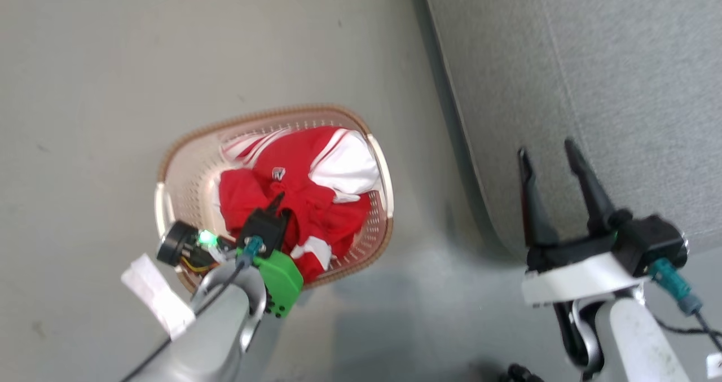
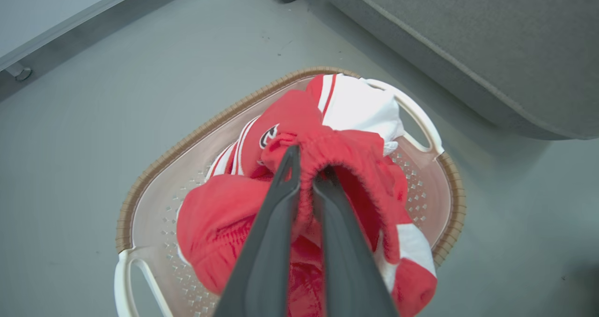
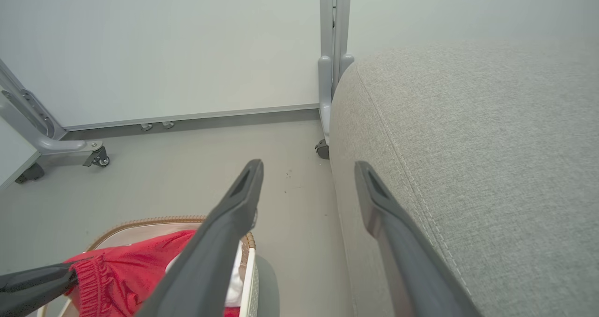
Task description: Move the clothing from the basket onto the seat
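Left tool (image 2: pixel 309 165) pinches 1 fold of the clothing (image 2: pixel 220 223), heaped in the basket (image 2: pixel 154 200); right tool (image 1: pixel 544 146) gapes by the seat (image 1: pixel 620 60). Thin pinch: it may slip, or snagged fabric may drag the basket.

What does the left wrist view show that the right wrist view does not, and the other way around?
Left wrist view: both fingers of the left gripper pinching the clothing's ribbed red edge, the garment's badge, its white stripes, the basket's perforated bottom.
Right wrist view: the right gripper, jaws wide open, and an upright grey post.
Both: the clothing lying in the basket, a dark left finger at its ribbed edge, the grey seat beside the basket, the floor.
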You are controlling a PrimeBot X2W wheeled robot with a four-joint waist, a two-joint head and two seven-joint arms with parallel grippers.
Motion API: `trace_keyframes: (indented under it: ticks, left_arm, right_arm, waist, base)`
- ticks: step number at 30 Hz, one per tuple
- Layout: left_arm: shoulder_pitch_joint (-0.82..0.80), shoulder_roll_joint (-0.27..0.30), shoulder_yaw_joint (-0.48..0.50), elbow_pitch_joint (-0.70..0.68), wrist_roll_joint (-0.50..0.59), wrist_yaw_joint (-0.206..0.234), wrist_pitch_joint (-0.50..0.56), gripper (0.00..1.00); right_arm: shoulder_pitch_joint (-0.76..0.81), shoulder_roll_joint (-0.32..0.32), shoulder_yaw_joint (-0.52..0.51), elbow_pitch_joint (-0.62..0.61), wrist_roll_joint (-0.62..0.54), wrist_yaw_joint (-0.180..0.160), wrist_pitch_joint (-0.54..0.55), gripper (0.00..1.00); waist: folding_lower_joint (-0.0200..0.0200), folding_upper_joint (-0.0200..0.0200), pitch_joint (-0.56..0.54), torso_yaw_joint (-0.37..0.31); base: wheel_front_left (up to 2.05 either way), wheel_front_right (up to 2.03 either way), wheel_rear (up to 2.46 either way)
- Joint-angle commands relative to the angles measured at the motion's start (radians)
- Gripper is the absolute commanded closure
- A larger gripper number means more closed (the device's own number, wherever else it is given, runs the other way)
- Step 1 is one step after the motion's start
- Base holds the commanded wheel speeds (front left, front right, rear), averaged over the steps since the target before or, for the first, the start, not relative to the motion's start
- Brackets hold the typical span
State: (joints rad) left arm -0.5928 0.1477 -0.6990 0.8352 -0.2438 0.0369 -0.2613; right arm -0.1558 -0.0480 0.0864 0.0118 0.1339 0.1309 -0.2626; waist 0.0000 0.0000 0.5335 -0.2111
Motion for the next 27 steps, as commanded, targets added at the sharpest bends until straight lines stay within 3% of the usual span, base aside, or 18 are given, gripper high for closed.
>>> trace_keyframes:
  ticks: [1,5,9,19,27]
  left_arm:
    - [0.074,0.004,0.02,-0.042,-0.005,0.016,-0.006,1.0]
    - [0.211,0.008,0.085,-0.189,-0.004,0.052,-0.006,1.0]
    - [0.303,0.012,0.15,-0.325,0.008,0.071,-0.006,1.0]
    - [0.412,-0.011,0.26,-0.582,0.073,0.052,-0.006,1.0]
    - [0.423,-0.026,0.242,-0.67,0.144,0.009,-0.006,1.0]
  right_arm:
    - [0.054,-0.004,0.006,0.016,-0.009,0.0,-0.003,0.0]
    - [0.137,-0.004,0.024,0.043,-0.011,0.0,-0.003,0.0]
    - [0.171,-0.004,0.049,0.048,-0.012,0.0,-0.003,0.0]
    - [0.219,-0.004,0.083,0.047,0.002,0.0,-0.003,0.0]
    - [0.233,-0.004,0.16,0.041,-0.023,0.0,-0.003,0.0]
  waist:
    - [0.0,0.0,-0.345,0.094]
    - [0.0,0.0,-0.481,0.101]
    - [0.0,0.0,-0.538,0.096]
    - [0.0,0.0,-0.602,0.096]
    - [0.0,0.0,-0.607,0.109]
  base:
    - [0.0,0.0,0.0]
    - [0.0,0.0,0.0]
    - [0.0,0.0,0.0]
    - [0.0,0.0,0.0]
    - [0.0,0.0,0.0]
